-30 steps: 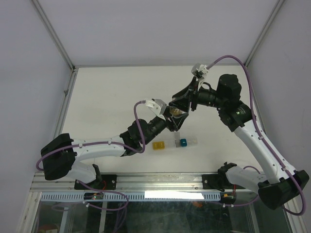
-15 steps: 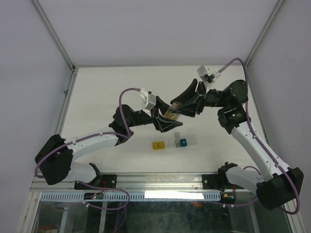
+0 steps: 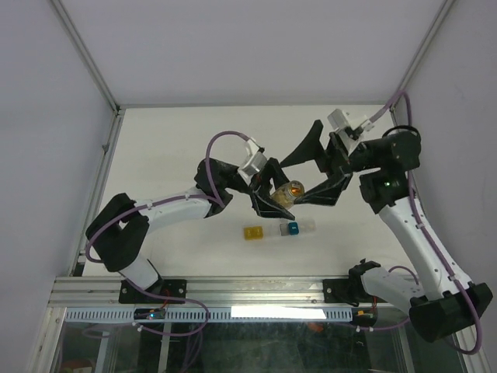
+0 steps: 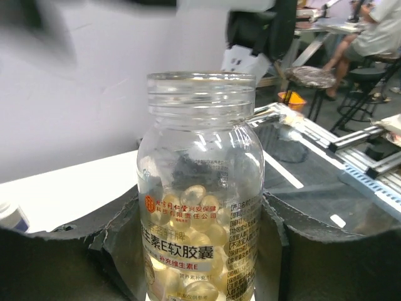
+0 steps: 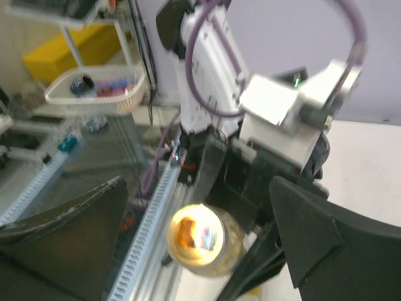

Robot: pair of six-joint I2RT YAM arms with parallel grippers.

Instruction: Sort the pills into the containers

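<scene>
One bottle [image 4: 200, 182] of pills [image 4: 195, 202] | in left jaws | base cut off

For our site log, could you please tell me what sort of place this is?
Probably a robotics lab: a white-walled table with aluminium frame, a seated person at a workbench, plus a basket and yellow bin.

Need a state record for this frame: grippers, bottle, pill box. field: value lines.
left gripper: shut on the pill bottle, held above the table
right gripper: open, one finger on each side of the bottle mouth, no contact visible
pill bottle: clear, cap off, partly filled with pale yellow softgels
pill box: row of cells on the table; yellow cell at its left end, teal cell further right
pills in cells: cannot tell
</scene>
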